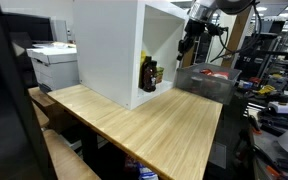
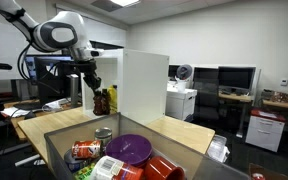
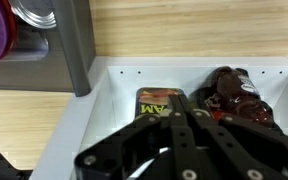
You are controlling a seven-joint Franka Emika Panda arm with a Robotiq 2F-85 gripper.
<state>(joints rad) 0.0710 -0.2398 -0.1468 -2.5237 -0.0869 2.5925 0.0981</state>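
Note:
My gripper (image 3: 183,103) is shut with nothing between its fingers. It hangs above the open side of a white box (image 1: 109,50), between the box and a grey bin (image 1: 206,82). In the wrist view, a yellow-labelled tin (image 3: 154,101) lies just left of the fingertips. A dark brown bottle (image 3: 236,97) lies to their right. Both rest on the white floor of the box (image 3: 104,110). In both exterior views the gripper (image 1: 187,46) (image 2: 89,82) is held just above the dark bottles (image 1: 148,73) (image 2: 102,100) standing at the box opening.
The white box (image 2: 144,85) stands on a light wooden table (image 1: 154,125). The grey bin (image 2: 59,145) holds a purple bowl (image 2: 130,148), cans (image 2: 86,151) and a red cup (image 2: 162,168). A storage box (image 1: 52,62) sits behind the table, and desks with monitors stand beyond.

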